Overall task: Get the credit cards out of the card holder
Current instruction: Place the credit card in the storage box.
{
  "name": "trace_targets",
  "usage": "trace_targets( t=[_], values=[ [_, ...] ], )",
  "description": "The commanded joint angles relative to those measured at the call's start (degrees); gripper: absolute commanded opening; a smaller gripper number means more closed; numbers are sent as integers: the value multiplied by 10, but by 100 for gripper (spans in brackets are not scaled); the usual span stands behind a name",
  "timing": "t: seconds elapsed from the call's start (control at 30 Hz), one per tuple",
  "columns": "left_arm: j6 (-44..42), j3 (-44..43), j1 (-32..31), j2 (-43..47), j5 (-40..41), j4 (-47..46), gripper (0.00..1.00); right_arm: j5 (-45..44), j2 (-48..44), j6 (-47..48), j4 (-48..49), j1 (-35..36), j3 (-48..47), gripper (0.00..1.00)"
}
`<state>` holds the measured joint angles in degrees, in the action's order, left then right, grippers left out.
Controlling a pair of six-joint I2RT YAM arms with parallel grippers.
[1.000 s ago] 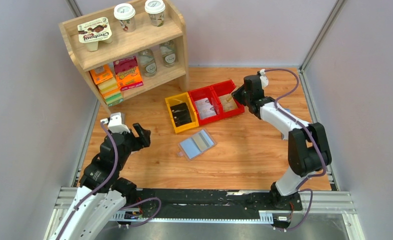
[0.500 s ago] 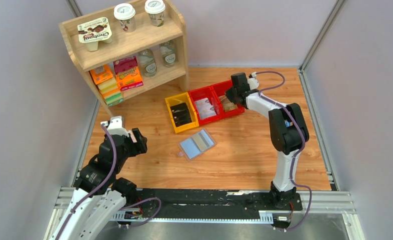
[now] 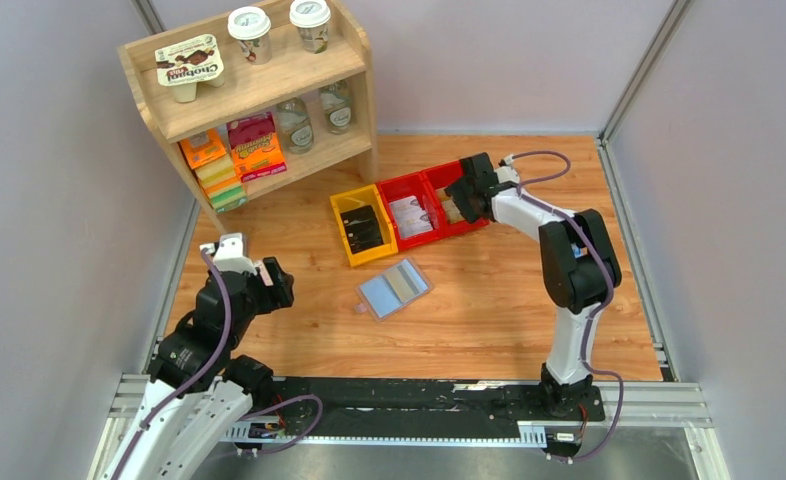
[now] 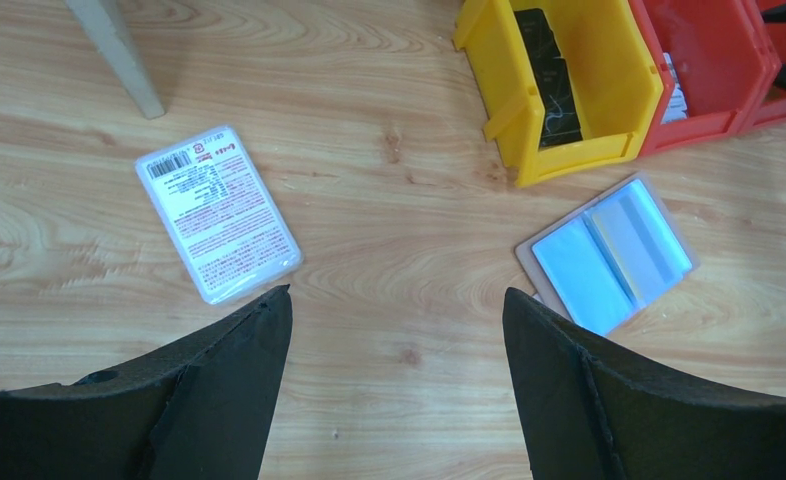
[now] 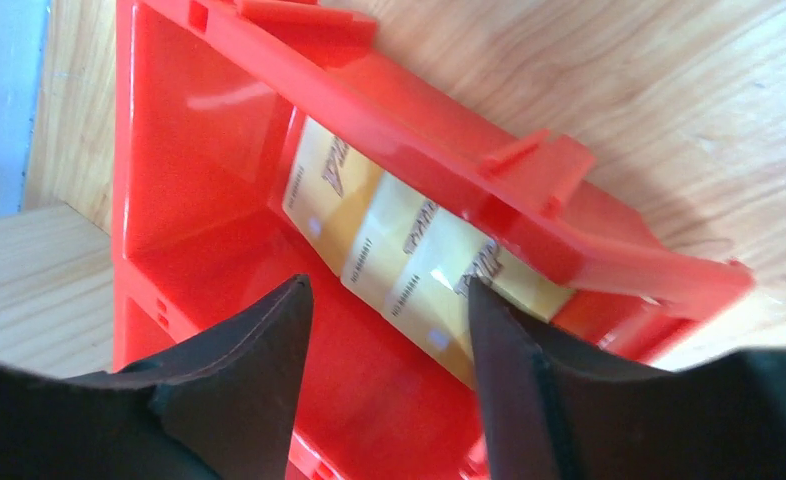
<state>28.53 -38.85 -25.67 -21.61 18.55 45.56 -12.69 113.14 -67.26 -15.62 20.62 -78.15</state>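
Wood-grain table (image 3: 489,300), grey panel walls on three sides, wooden shelf (image 3: 269,110) of groceries in the far left corner.

Right gripper (image 5: 389,290): fingers (image 5: 239,360) parted, nothing between the pads. Directly below them the gold credit cards (image 5: 409,250) lie overlapped on the floor of a red bin (image 5: 199,200), against its wall and clear of both pads.

Left gripper (image 4: 397,300): spread wide, empty, hovering over bare table. Ahead and right of its right finger the card holder (image 4: 609,255) lies opened flat, blue-grey inside up, just short of a yellow bin (image 4: 579,90). One half shows a pale yellowish strip; card or pocket, cannot tell. Ahead of the left finger: a pink-and-white packet (image 4: 217,212).

Judgement: the step in hand is card drop-off into the bin. Next, the right arm needs to lift straight out past the rim and go to the holder. If a card remains, it calls for an edge pinch on a thin card, likely with the left gripper pinning the holder.
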Motion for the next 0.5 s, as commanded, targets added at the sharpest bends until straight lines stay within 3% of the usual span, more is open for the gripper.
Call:
trace_targets(
  t=[0.0, 0.27, 0.47],
  values=[
    [-14, 0, 3, 9, -12, -20, 84, -29, -76, 21, -30, 10, 19, 66],
    [-36, 7, 3, -15, -70, -50, 85, -50, -186, 149, -48, 50, 93, 83],
    [-20, 5, 2, -88, -136, -92, 85, 22, -233, 302, -6, 120, 138, 87]
  ],
)
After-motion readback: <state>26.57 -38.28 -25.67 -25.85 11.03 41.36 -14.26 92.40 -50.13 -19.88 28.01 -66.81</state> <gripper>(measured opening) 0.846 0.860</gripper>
